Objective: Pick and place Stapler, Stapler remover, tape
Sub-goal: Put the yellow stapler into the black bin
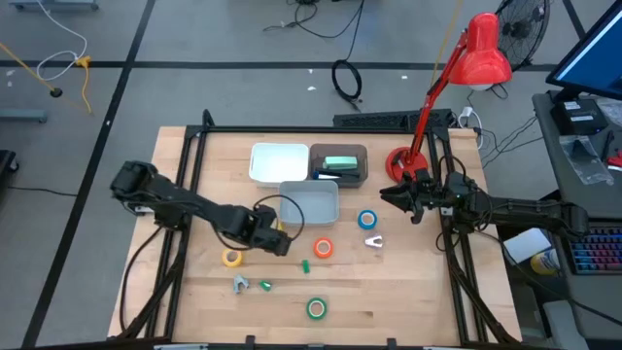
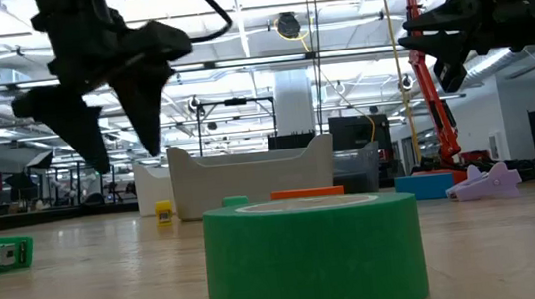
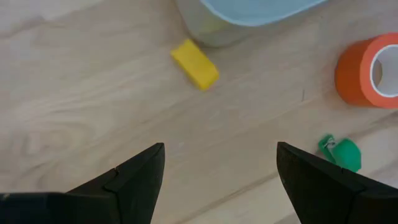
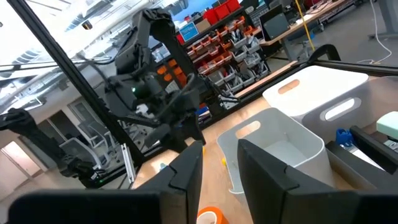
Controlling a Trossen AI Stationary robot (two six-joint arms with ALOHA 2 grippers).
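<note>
Left tool (image 1: 275,236) hangs released, jaws wide, above the desk (image 1: 408,282) between yellow tape (image 1: 231,258) and orange tape (image 1: 323,248). Rolls likely light, stiff; pinch across the wall. Right tool (image 1: 400,197) narrowly parted, empty.

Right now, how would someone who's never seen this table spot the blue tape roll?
Find the red desk lamp's base at the table's back right. Just in front of it, beside the grey bin, lies the blue tape roll: the only blue ring among the rolls, with a pale lilac object right by it.
</note>
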